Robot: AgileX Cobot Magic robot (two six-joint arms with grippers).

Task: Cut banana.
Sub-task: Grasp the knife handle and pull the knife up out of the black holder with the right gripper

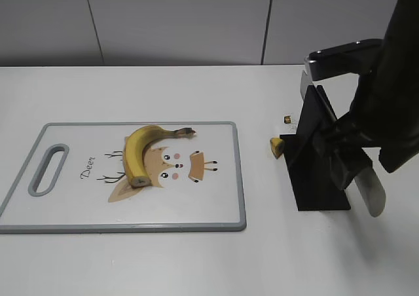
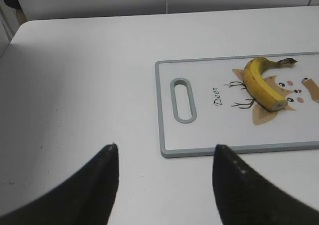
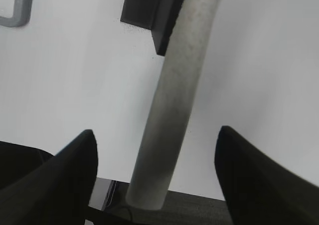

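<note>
The banana [image 1: 141, 148] lies curved on the cutting board [image 1: 222, 204], with its stem to the right and its flat cut end toward the front. It also shows in the left wrist view [image 2: 259, 80] on the board [image 2: 199, 135]. A knife rests in a black stand [image 1: 314, 171], and its grey handle [image 1: 370, 191] sticks out at the front right. My right gripper [image 3: 155, 130] is open. Its fingers lie either side of the handle [image 3: 184, 75] without touching it. My left gripper [image 2: 166, 153] is open and empty over bare table, left of the board's front corner.
A small yellow banana scrap [image 1: 276, 147] and a tiny brown crumb [image 1: 287, 120] lie between the board and the stand. The knife's metal blade [image 1: 340, 55] juts up behind the stand. A grey wall stands at the back.
</note>
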